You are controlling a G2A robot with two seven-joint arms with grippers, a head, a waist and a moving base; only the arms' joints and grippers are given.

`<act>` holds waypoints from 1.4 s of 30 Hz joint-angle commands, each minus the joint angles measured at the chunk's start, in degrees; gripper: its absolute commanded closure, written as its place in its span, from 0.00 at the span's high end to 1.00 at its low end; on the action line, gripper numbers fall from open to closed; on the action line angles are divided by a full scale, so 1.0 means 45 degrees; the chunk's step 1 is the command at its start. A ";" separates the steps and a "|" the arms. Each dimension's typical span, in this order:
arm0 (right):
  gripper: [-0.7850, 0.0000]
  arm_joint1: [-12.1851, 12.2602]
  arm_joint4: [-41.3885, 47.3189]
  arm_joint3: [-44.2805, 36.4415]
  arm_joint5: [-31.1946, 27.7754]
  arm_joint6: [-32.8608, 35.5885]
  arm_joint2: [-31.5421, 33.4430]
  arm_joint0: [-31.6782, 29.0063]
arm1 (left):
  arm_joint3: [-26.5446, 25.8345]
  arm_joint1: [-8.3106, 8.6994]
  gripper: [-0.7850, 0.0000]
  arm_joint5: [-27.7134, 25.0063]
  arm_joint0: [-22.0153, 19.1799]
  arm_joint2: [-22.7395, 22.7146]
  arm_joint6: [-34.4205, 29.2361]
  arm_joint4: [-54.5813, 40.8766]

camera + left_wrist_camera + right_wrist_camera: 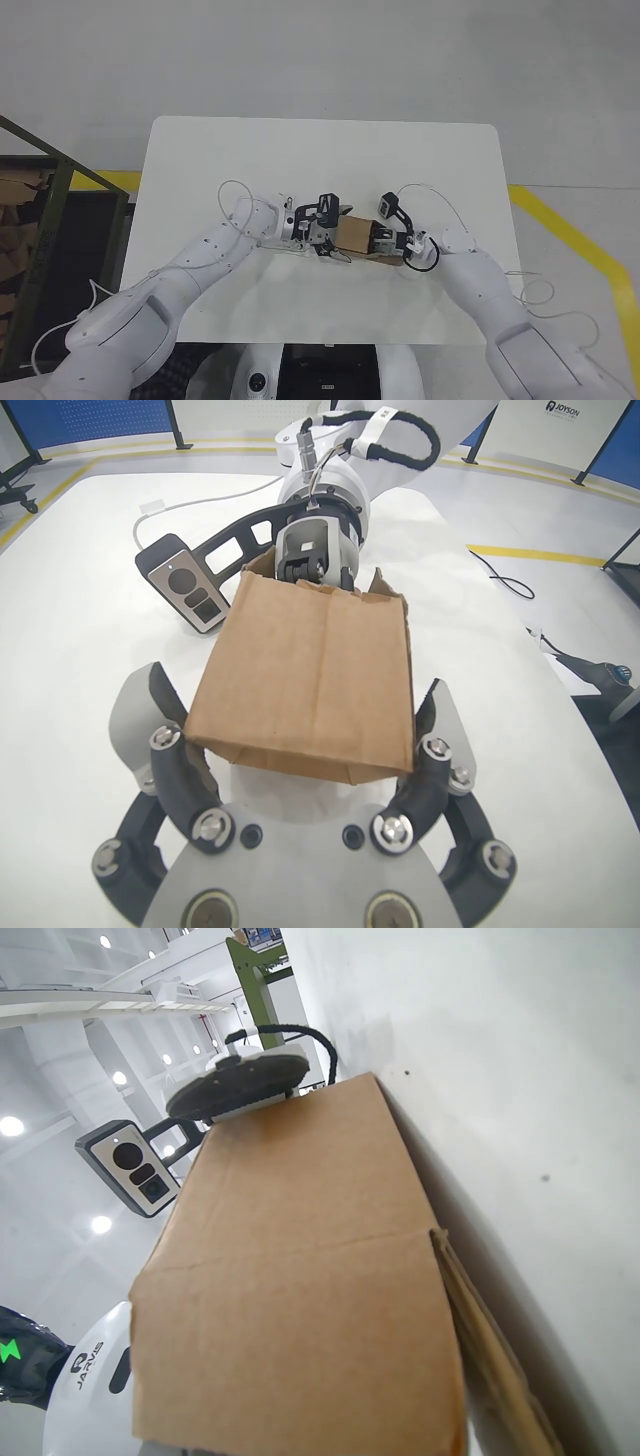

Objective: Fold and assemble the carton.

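Observation:
A small brown carton [355, 237] lies on its side near the middle of the white table [250, 160], between both arms. My left gripper [297, 700] straddles the carton [315, 670] at its open near end. One pad [167, 705] flanks one side, the other pad [432, 712] the opposite side. In the top view the left gripper [328, 237] sits at the carton's left end. My right gripper [312, 565] sits at the torn far end, partly behind the flaps, and meets the carton's right end [388, 243]. The carton [300, 1253] lies close before the right wrist camera.
Thin white cables [430, 195] loop on the table beside both wrists. A green rack [40, 230] with cardboard stands off the table's left edge. Yellow tape [570, 230] marks the floor to the right. The table's far half is bare.

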 commanded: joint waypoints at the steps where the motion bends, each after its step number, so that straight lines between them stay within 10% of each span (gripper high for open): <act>1: 0.00 -0.0034 -0.0020 0.0048 0.0017 0.0008 -0.0020 0.0018 | 0.0030 -0.0023 1.00 -0.0019 -0.0014 0.0010 0.0020 0.0030; 42: 0.00 0.0466 -0.0634 -0.2619 0.0353 -0.0085 0.0902 -0.0454 | -0.1040 0.1041 1.00 -0.0552 0.0703 -0.1727 0.0867 0.0865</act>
